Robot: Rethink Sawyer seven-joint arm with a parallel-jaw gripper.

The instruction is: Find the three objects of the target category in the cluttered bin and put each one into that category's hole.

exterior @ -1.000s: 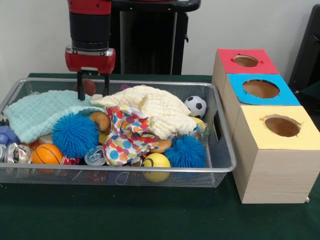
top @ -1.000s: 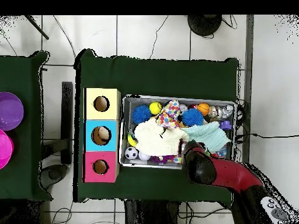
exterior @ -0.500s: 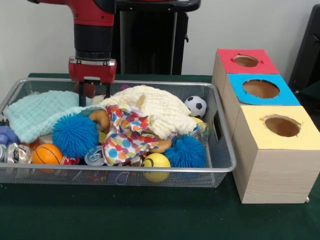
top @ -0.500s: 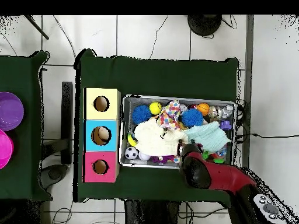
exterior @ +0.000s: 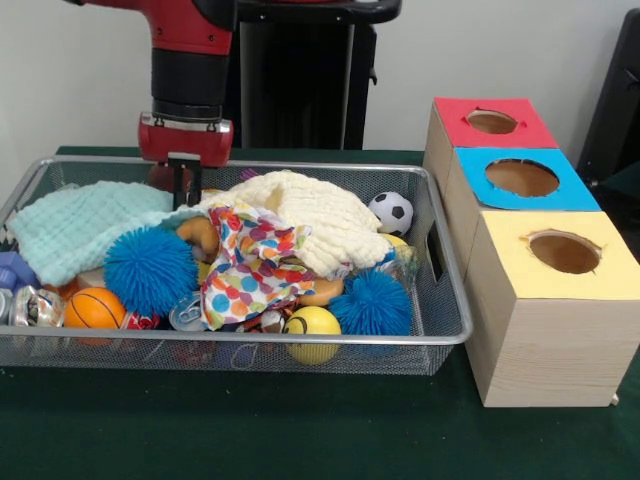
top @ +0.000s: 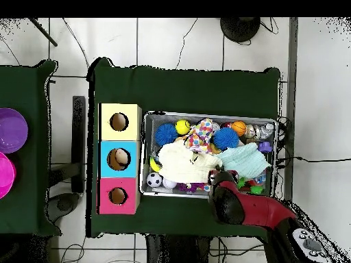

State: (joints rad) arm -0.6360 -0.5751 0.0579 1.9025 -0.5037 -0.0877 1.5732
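The fingers [exterior: 181, 188] of the gripper [exterior: 183, 200] stood pressed together, low at the back of the wire bin [exterior: 455, 322], just where the mint-green cloth [exterior: 80, 228] met the cream cloth [exterior: 315, 215]. Whether they pinched a fold of cloth between them I could not tell; no ball or other small thing was visible in them.

Around them the bin was full. A dotted cloth [exterior: 250, 272] lay in front of the cream one. Two spiky blue balls [exterior: 150, 270], a small basketball [exterior: 93, 308], a yellow ball [exterior: 313, 325] and a drink can [exterior: 190, 312] were crowded along the near side. A soccer ball [exterior: 391, 212] sat at the far corner, beside the boxes. More things were half hidden under the cloths.

Beside the bin, on the green worktop [exterior: 250, 430], stood the red box [exterior: 500, 128], the blue box [exterior: 572, 196] and the yellow box [exterior: 520, 270], each with a hole on top. From above, something pale seemed to lie inside the blue hole [top: 118, 159]; the other two looked dark.

In my judgement the task was in its searching part. The cloths covered much of the pile, nothing was on the way to a hole, and at most one object was possibly delivered, so most of the work remained.
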